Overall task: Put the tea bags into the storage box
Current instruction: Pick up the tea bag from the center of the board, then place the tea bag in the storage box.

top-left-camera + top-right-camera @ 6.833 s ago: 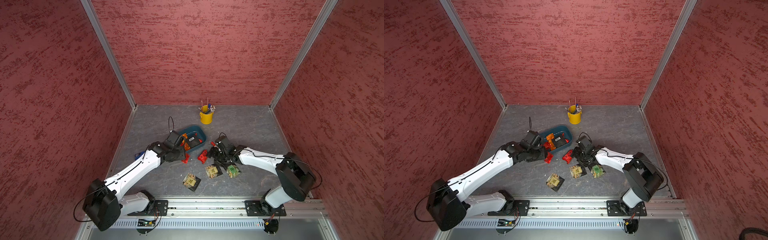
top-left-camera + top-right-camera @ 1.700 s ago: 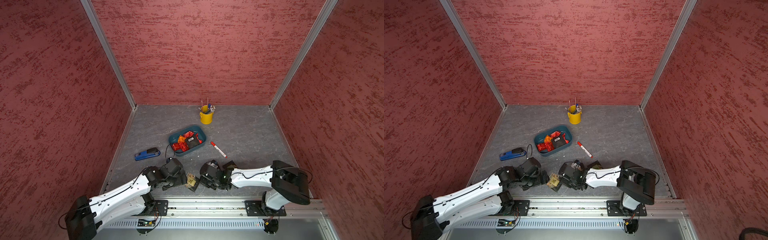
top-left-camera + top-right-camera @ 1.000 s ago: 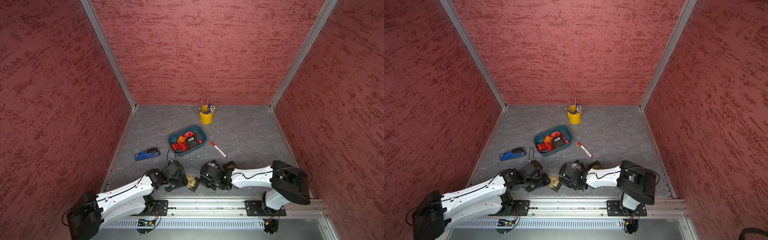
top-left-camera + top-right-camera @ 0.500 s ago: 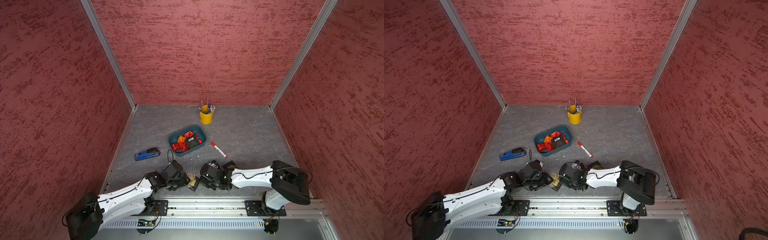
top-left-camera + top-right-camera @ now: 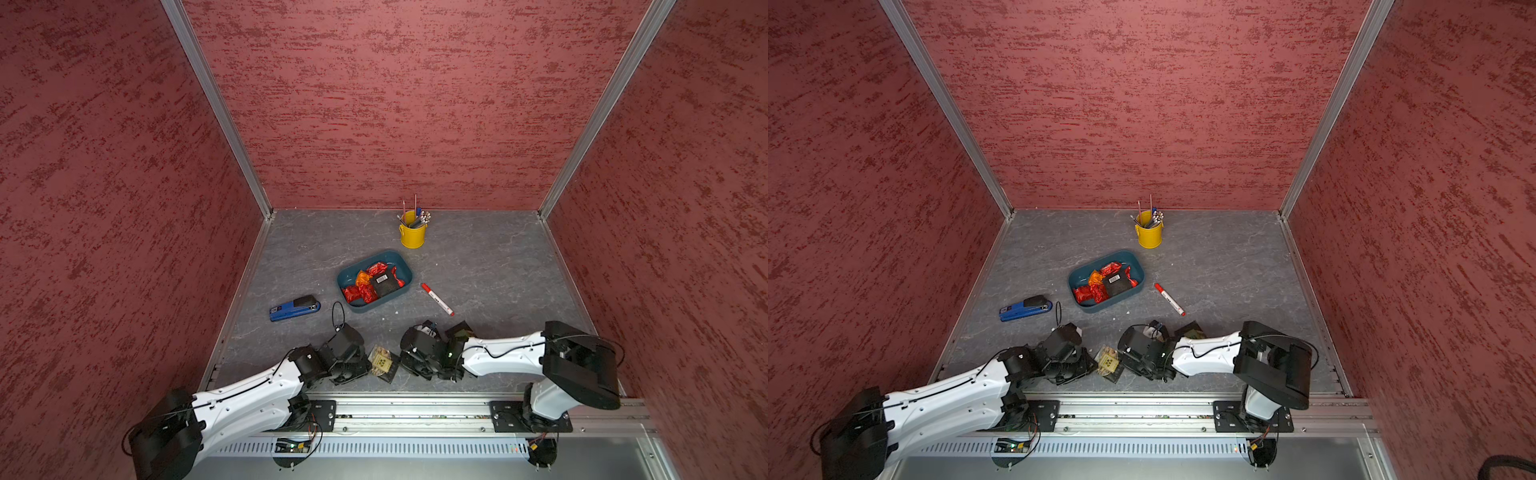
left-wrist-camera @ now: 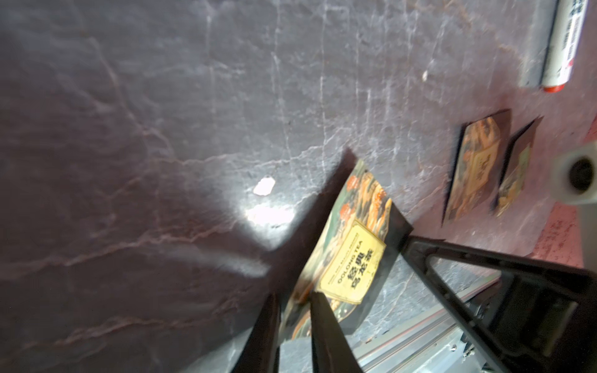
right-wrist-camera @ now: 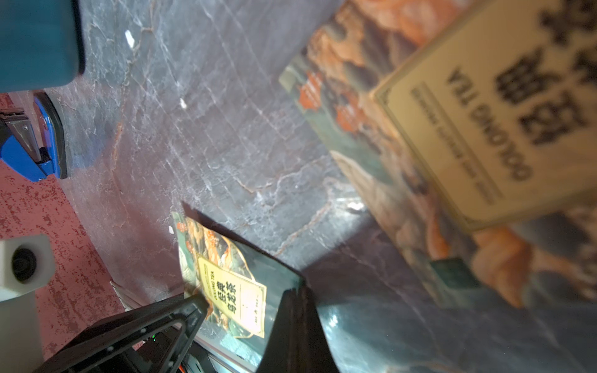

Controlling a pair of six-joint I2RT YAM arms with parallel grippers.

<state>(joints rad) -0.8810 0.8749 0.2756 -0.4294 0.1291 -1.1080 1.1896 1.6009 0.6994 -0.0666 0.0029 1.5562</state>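
Observation:
A tea bag (image 5: 382,364) with a tan label is tilted up off the floor near the front rail, between my two grippers. My left gripper (image 6: 292,295) has its fingers closing on the lower edge of this tea bag (image 6: 352,255). From the other side my right gripper (image 7: 294,290) is shut, its tip pinching the black corner of the same tea bag (image 7: 226,284). Two more tea bags (image 6: 478,164) lie just beyond, beside my right arm. The teal storage box (image 5: 345,276) stands farther back with several red, orange and black packets inside.
A red-capped marker (image 5: 436,298) lies right of the box. Left of the box is a blue stapler (image 5: 295,308), and behind it stands a yellow bucket (image 5: 412,235) of pens. The front rail (image 5: 395,409) runs just in front of both grippers.
My left gripper's fingers are coming together onto the tea bag's edge, after edging in toward it. My right gripper has moved across and down to the tea bag and shut on its corner.

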